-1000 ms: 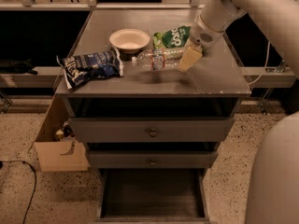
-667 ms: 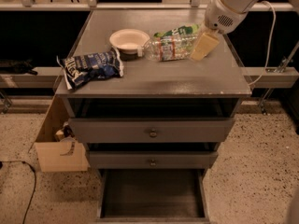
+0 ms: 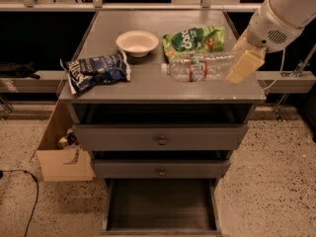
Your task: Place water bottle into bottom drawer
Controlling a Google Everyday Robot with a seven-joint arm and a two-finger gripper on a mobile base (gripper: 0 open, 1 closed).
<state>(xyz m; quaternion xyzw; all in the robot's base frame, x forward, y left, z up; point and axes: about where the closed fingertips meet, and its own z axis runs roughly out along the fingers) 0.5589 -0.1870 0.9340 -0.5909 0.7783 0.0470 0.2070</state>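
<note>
The bottle (image 3: 197, 67) is held on its side above the bench (image 3: 148, 87), right of centre, cap pointing left and base to the right. It is just near of the green bag (image 3: 195, 37) and right of the bowl (image 3: 137, 42). The pincer (image 3: 239, 69) sits at the bottle's right end, slanting down from the far right. That is the open side, where the arm can reach the bottle without crossing the bag or bowl. It meets the base and is shut on the bottle.

The blue bag (image 3: 96, 70) lies well apart at the left. Below, the two upper drawers are shut, and the bottom drawer (image 3: 160, 204) stands pulled out toward the near side, floor bare and ready to take the bottle. By my judgement the lift is the step in hand. The carry down past the bench's near edge is not yet begun.
</note>
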